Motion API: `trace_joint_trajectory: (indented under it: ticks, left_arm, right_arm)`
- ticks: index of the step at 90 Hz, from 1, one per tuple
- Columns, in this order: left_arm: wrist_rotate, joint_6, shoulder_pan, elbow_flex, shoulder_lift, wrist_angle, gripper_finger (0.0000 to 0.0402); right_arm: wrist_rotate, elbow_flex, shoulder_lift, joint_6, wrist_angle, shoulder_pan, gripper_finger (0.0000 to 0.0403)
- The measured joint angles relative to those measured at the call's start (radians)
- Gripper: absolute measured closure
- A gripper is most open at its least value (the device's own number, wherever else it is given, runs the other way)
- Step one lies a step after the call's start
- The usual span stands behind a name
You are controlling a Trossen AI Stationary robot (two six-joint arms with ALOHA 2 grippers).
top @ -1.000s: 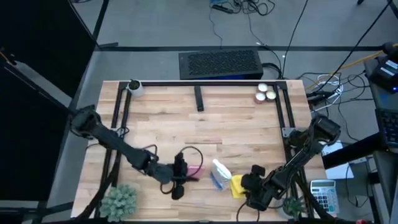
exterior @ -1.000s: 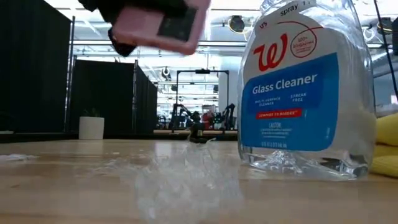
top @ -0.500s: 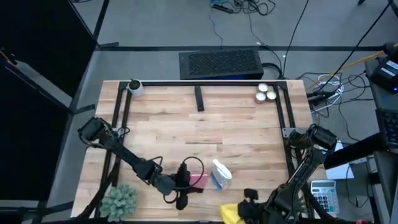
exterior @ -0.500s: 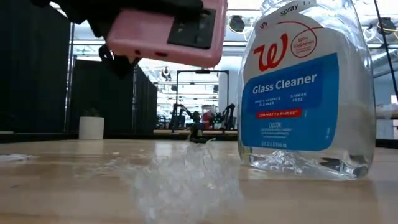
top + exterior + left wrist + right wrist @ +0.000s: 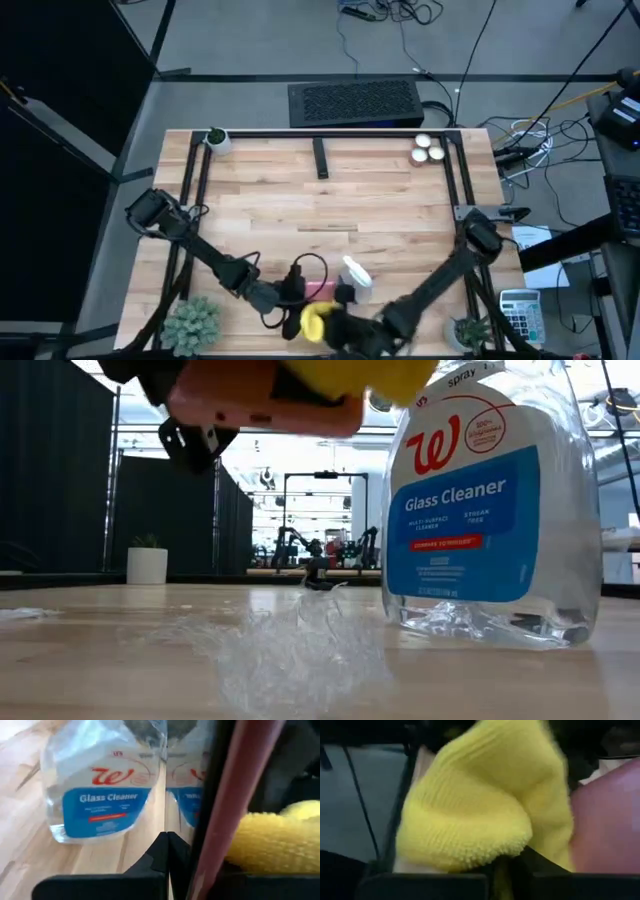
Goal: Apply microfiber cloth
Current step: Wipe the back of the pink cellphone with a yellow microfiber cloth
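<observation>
A phone in a pink case hangs above the table's near middle, with my left gripper shut on it. The low view shows its pink back facing down. My right gripper is shut on the bright yellow microfiber cloth, bunched just beside the phone's near edge. In the low view the cloth shows over the phone's top. Whether cloth and phone touch, I cannot tell. My left gripper pinches the phone by its left end, coming level from the table's left; in its wrist view the pink case edge runs out between the fingers. The phone is lifted clear of the table. My right gripper pinches a bunched fold of the cloth, several layers thick, coming from the table's right. The cloth bulges out beyond the fingers, clear of the table, next to the pink case.
A clear glass cleaner spray bottle with a blue label stands on the table just right of the phone. A wet patch spreads on the wood in front of it. Small plants stand at the near corners, and round tins at the far right.
My right gripper has lifted the yellow cloth off the table beside the bottle, swung it along the near edge toward the left, and brought it up to the phone. My left gripper has shifted the phone slightly toward the near edge and kept hold.
</observation>
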Motion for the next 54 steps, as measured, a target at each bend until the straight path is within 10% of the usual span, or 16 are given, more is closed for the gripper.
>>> trace_joint_trajectory:
  ticks: [54]
  left_arm:
    - [0.01, 0.023, -0.017, 0.002, -0.002, -0.016, 0.0392]
  right_arm:
    - [0.109, 0.184, -0.046, 0.06, -0.341, -0.035, 0.0394]
